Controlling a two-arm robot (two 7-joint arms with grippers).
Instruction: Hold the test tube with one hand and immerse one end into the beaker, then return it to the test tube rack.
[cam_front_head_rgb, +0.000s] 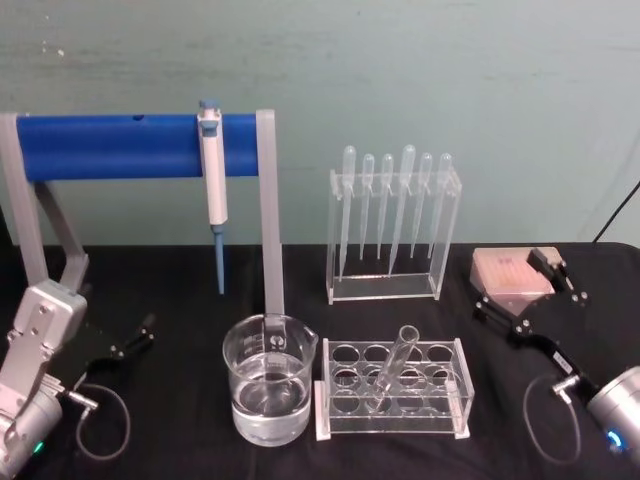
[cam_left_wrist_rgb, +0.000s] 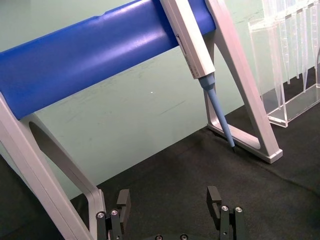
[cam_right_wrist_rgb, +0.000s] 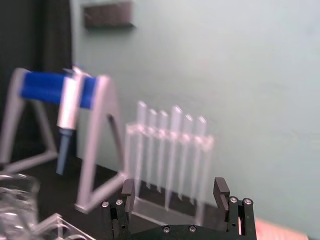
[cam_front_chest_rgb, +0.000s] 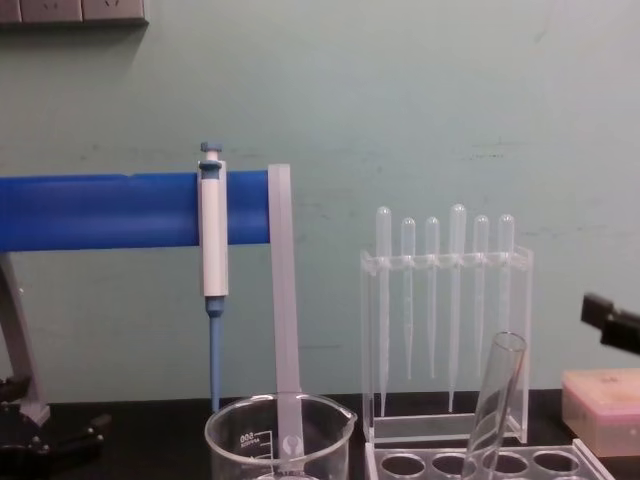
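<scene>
The test tube (cam_front_head_rgb: 394, 366) leans tilted in a hole of the clear plastic rack (cam_front_head_rgb: 392, 390), rim up; the chest view shows the test tube (cam_front_chest_rgb: 495, 400) rising from the rack too. Left of the rack stands the beaker (cam_front_head_rgb: 270, 390), part full of clear liquid, also seen low in the chest view as the beaker (cam_front_chest_rgb: 280, 435). My left gripper (cam_front_head_rgb: 130, 340) rests open at the table's left, well away from the beaker. My right gripper (cam_front_head_rgb: 530, 300) is open at the right, beside a pink box, holding nothing. Each wrist view shows its own gripper, left (cam_left_wrist_rgb: 168, 200) and right (cam_right_wrist_rgb: 175, 189), with spread, empty fingers.
A grey-legged stand with a blue bar (cam_front_head_rgb: 120, 145) holds a white-and-blue pipettor (cam_front_head_rgb: 212, 180) behind the beaker. A clear stand with several pipettes (cam_front_head_rgb: 393, 225) is behind the rack. A pink box (cam_front_head_rgb: 510, 272) sits at the right. Black cloth covers the table.
</scene>
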